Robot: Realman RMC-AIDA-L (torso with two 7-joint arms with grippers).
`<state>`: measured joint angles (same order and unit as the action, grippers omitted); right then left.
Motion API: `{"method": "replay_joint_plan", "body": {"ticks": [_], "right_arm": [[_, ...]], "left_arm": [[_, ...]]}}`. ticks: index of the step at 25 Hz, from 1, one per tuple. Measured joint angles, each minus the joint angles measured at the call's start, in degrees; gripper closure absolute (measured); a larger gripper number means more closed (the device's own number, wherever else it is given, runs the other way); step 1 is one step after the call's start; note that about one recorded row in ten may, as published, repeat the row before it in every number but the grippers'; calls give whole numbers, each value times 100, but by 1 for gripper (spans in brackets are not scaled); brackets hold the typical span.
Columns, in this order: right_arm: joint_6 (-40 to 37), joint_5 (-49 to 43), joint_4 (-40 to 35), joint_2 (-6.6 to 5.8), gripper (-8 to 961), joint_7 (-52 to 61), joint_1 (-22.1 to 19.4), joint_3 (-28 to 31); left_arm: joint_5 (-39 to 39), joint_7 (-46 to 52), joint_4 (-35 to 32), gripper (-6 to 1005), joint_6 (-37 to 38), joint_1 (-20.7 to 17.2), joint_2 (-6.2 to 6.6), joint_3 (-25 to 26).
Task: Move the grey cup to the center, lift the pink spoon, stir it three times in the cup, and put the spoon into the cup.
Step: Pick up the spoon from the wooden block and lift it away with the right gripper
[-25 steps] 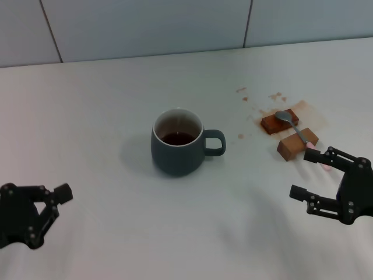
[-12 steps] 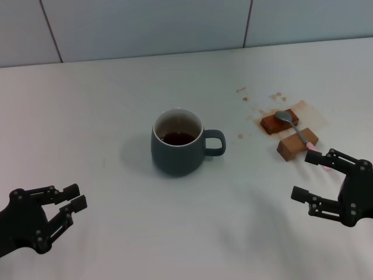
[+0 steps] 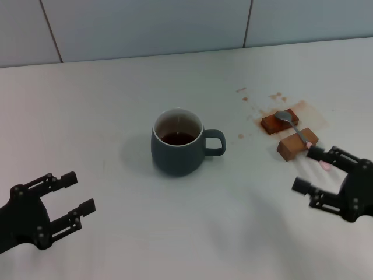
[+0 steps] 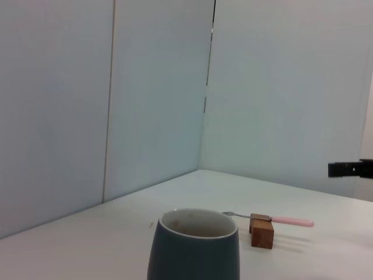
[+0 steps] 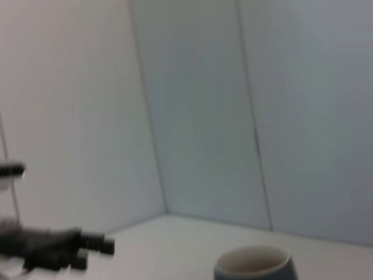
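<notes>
The grey cup (image 3: 177, 142) stands upright mid-table, handle toward the right, with dark liquid inside; it also shows in the left wrist view (image 4: 193, 245) and the right wrist view (image 5: 255, 264). The pink spoon (image 3: 296, 133) lies across two brown wooden blocks (image 3: 288, 134) right of the cup, its bowl on the far block and its pink handle end partly hidden behind my right gripper. The spoon also shows in the left wrist view (image 4: 280, 220). My right gripper (image 3: 308, 170) is open just in front of the blocks. My left gripper (image 3: 78, 191) is open and empty at the front left.
Brown spill stains (image 3: 274, 105) mark the white table around the blocks. A pale tiled wall (image 3: 145, 23) runs along the back edge of the table.
My left gripper has opened and shifted to the right, toward the cup. My right gripper has risen slightly. Cup and spoon have not moved.
</notes>
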<state>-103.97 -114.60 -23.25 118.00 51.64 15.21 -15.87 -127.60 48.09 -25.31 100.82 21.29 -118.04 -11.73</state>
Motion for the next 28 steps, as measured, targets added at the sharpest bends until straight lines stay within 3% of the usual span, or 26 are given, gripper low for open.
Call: {"method": "replay_joint_plan", "body": {"ticks": [6, 10, 12, 19, 28], "right_arm": [[-365, 1, 1049, -42, 144, 1524, -172, 1402], [-414, 1, 1520, 78, 144, 3226, -437, 2157], [-257, 1, 1816, 107, 144, 4174, -699, 2602], [421, -32, 2063, 111, 145, 5435, -982, 2971], [1369, -283, 1907, 91, 145, 6134, -690, 2702]], "left_arm": [[65, -81, 59, 316, -31, 80, -20, 9], [236, -213, 70, 189, -11, 88, -35, 8], [305, -219, 70, 189, -5, 89, -31, 8], [377, -221, 51, 189, 21, 97, -6, -3], [379, -222, 36, 188, 86, 111, -7, 0]]}}
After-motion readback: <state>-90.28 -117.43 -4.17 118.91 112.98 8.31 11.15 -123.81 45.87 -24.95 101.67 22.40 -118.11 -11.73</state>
